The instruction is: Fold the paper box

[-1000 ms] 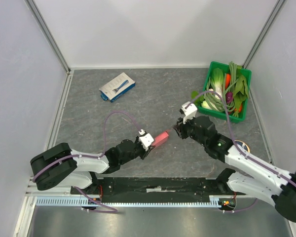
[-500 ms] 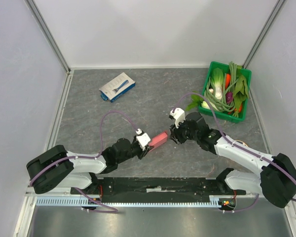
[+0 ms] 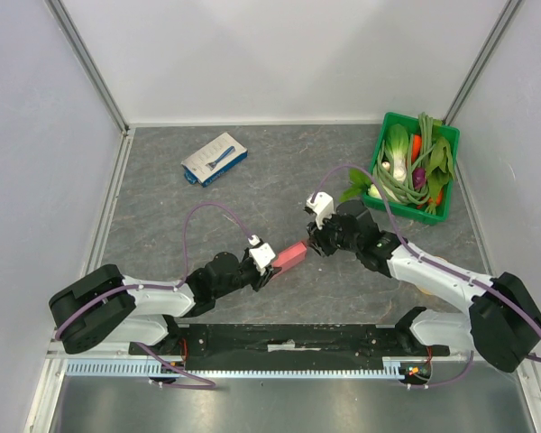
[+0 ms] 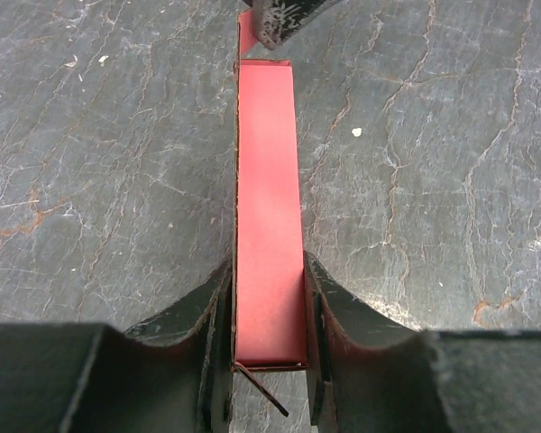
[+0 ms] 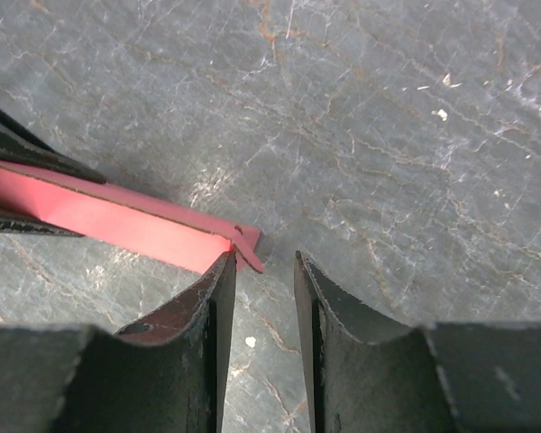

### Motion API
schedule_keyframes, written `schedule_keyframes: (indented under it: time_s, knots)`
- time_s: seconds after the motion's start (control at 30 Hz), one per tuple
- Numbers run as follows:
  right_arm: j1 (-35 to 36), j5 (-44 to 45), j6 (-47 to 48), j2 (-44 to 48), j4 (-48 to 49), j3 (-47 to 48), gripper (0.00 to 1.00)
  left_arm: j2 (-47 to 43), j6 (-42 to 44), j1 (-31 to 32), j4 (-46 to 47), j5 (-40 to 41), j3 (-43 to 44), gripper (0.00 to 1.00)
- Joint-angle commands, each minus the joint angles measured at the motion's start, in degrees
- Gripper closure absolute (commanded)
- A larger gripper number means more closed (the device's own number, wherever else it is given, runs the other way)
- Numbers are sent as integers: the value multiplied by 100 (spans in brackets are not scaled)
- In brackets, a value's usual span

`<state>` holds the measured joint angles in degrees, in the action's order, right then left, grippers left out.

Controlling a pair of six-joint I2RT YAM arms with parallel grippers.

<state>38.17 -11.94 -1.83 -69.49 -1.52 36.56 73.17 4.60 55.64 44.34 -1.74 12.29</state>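
The pink-red paper box is folded into a long narrow shape and held just above the table. My left gripper is shut on its near end; in the left wrist view the box runs away from me between both fingers. My right gripper is at the box's far end with a narrow gap between its jaws. In the right wrist view its left fingertip touches the small end tab of the box. The tip of the tab sits between the right fingertips.
A white-and-blue box with a blue tool picture lies at the back left. A green basket full of vegetables stands at the back right. Grey walls enclose the table on three sides.
My right gripper has moved left and down to the far end of the box. My left gripper has shifted slightly with the box still in it.
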Motion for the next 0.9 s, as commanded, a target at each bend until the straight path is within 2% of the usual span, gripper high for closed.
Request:
schedule_keyframes:
  time_s: [0.0,0.13,0.3,0.63,0.73,0.83,0.87]
  knots:
    - [-38,227,138,-160,223,317,59,-30,85,9,295,-90,-8,92]
    - [-64,114,139,-205,319,343,57,-30,85,9,295,-81,-8,92]
    - [-56,-272,323,-249,371,361,65,-39,67,9,295,-64,-17,92]
    - [-64,-537,385,-91,547,194,65,-13,85,9,277,-55,1,92]
    - [-56,-545,376,-134,495,229,69,-13,76,9,286,-37,1,92]
    - [-64,-563,358,-143,495,220,78,-13,67,9,286,-20,1,92]
    - [-64,-572,332,-143,486,229,83,-4,76,9,286,-20,1,92]
